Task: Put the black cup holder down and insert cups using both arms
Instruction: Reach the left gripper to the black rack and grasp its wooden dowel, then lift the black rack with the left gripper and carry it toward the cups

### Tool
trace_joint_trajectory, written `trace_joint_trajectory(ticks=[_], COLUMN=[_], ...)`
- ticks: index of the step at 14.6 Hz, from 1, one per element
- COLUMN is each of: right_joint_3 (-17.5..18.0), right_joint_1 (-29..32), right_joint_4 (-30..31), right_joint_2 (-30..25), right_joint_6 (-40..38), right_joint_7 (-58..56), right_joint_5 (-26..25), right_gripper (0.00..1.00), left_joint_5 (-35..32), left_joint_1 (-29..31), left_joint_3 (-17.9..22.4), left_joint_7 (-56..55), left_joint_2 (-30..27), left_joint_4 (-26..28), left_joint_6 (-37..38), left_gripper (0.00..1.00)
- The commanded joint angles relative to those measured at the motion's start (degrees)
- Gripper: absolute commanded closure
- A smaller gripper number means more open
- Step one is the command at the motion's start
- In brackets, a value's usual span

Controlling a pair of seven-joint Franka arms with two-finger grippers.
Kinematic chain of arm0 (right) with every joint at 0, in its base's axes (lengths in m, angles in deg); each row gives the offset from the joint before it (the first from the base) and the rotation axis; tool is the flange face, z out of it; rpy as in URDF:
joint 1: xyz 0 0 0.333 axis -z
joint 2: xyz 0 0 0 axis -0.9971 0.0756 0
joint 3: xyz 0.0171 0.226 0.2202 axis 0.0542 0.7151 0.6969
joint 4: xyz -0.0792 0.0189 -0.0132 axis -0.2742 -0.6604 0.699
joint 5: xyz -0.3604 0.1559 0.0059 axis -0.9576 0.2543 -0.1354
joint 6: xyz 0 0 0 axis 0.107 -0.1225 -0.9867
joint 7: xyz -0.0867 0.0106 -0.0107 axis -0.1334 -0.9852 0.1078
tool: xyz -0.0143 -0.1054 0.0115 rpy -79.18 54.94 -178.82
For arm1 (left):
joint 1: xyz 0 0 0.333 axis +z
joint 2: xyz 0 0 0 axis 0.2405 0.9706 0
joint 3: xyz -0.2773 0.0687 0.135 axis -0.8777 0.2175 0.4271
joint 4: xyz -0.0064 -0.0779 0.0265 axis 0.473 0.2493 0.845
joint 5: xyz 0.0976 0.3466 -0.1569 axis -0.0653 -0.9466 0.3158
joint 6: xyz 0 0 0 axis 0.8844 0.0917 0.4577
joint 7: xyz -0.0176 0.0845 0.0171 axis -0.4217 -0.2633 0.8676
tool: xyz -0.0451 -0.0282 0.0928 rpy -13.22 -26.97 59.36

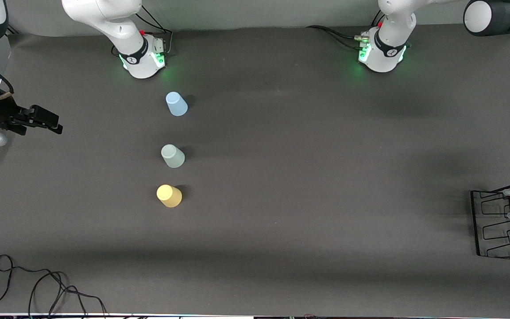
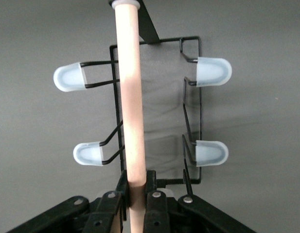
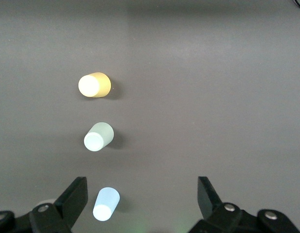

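Dark grey table (image 1: 308, 177) carries three upturned cups (image 1: 175, 156) in a row near the right arm's base. The left wrist view and the front view's right edge show the left gripper (image 2: 138, 194) pinching the black cup holder (image 1: 498, 223) by its wooden rod (at the left arm's end); the right gripper (image 3: 142, 194) hangs spread above the cups.

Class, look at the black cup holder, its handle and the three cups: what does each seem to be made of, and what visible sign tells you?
Black cup holder: thin bent rods, probably black-coated metal wire; pale, translucent peg caps look like soft plastic.
Handle: matte, light tan rod, likely unfinished wood.
Light blue cup, mint green cup and yellow cup: smooth, uniform colour, slightly translucent, likely plastic.
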Motion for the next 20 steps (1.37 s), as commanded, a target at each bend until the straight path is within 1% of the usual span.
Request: trace_joint_trajectory(ticks=[1, 2, 3, 4, 6, 7, 8, 10, 12, 13, 15, 18, 20], right_joint_3=[0.2, 0.2, 0.2, 0.2, 0.2, 0.2, 0.2, 0.2, 0.2, 0.2, 0.2, 0.2, 0.2], right_joint_1=[0.5, 0.5, 0.5, 0.5, 0.4, 0.5, 0.5, 0.5, 0.5, 0.5, 0.5, 0.5, 0.5], right_joint_4=[-0.8, -0.8, -0.8, -0.8, -0.8, -0.8, -0.8, -0.8, -0.8, -0.8, -0.8, -0.8, -0.8], right_joint_2=[0.4, 0.4, 0.4, 0.4, 0.4, 0.4, 0.4, 0.4, 0.4, 0.4, 0.3, 0.3, 0.3], right_joint_6=[-0.4, -0.4, -0.4, -0.4, -0.4, -0.4, -0.4, -0.4, -0.4, -0.4, -0.5, -0.5, -0.5], right_joint_7=[-1.0, -1.0, -1.0, -1.0, -1.0, -1.0, -1.0, -1.0, -1.0, -1.0, -1.0, -1.0, -1.0], right_joint_5=[-0.2, -0.2, -0.2, -0.2, -0.3, -0.2, -0.2, -0.3, -0.3, -0.2, -0.2, -0.3, -0.2], right_gripper=[0.0, 0.0, 0.0, 0.0, 0.0, 0.0, 0.0, 0.0, 0.0, 0.0, 0.0, 0.0, 0.0], left_joint_5=[-1.3, -1.2, -0.4, 1.5, 5.9, 6.9, 7.0, 7.0, 7.5, 7.6, 7.6, 8.1, 8.1], left_joint_1=[-1.0, -1.1, -1.8, -2.3, -3.1, -4.1, -5.4, -7.9, -11.6, -14.3, -20.6, -25.4, -29.2], left_joint_3=[-0.4, -0.4, -1.0, -1.5, -2.0, -2.1, -2.1, -2.1, -2.2, -2.1, -2.2, -2.2, -2.5], left_joint_7=[0.1, 0.0, -0.1, -2.1, -5.7, -6.9, -7.3, -7.4, -8.3, -12.0, -23.6, -30.3, -36.7], left_joint_2=[-2.4, -3.3, -4.9, -7.3, -10.2, -11.1, -12.2, -15.7, -19.2, -20.6, -21.5, -23.0, -23.5], left_joint_4=[-3.7, -5.0, -5.1, -4.2, -2.2, -1.3, 0.0, 4.5, 7.3, 8.3, 8.4, 8.6, 8.9], left_joint_6=[8.4, 12.6, 15.4, 17.0, 19.9, 21.3, 21.6, 20.6, 20.6, 20.5, 19.2, 19.2, 19.0], left_gripper=[1.0, 1.0, 1.0, 1.0, 1.0, 1.0, 1.0, 1.0, 1.0, 1.0, 1.0, 1.0, 1.0])
